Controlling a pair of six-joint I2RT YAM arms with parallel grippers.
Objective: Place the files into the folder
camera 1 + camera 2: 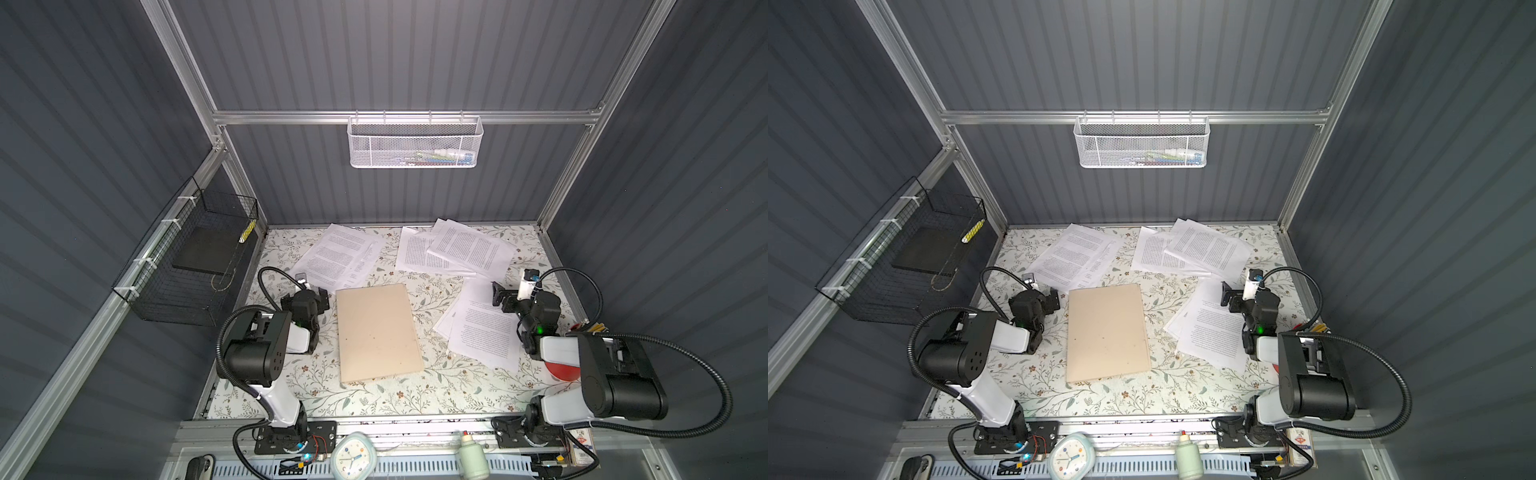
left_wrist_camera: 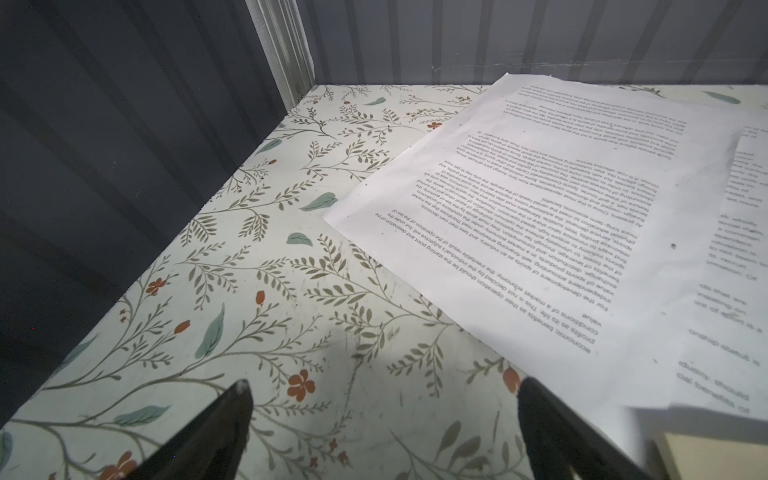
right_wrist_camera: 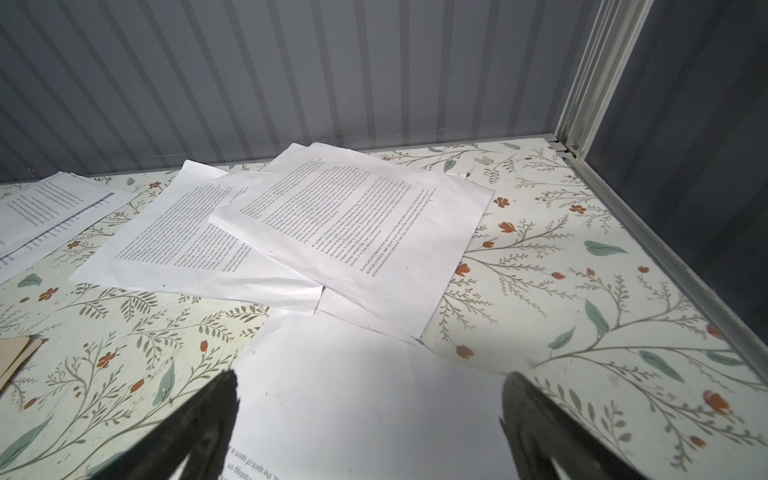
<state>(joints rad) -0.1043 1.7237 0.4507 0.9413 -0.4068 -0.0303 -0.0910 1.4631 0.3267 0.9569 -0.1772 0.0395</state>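
Observation:
The tan folder (image 1: 378, 332) lies shut and flat in the middle of the floral table, seen in both top views. The files are white printed sheets in three loose heaps: back left (image 1: 340, 255), back right (image 1: 453, 249) and right of the folder (image 1: 482, 332). My left gripper (image 1: 304, 297) hovers open by the folder's far left corner, over bare tabletop (image 2: 384, 384), with the back-left sheets (image 2: 540, 216) just beyond it. My right gripper (image 1: 498, 297) is open above the far end of the right heap (image 3: 372, 376). Neither gripper holds anything.
A black wire basket (image 1: 187, 266) with a black pad hangs on the left wall. A white mesh basket (image 1: 415, 141) hangs on the back rail. A clock (image 1: 353, 457) and a pale bottle (image 1: 471, 457) stand at the front rail. Something red (image 1: 561, 370) sits behind the right arm.

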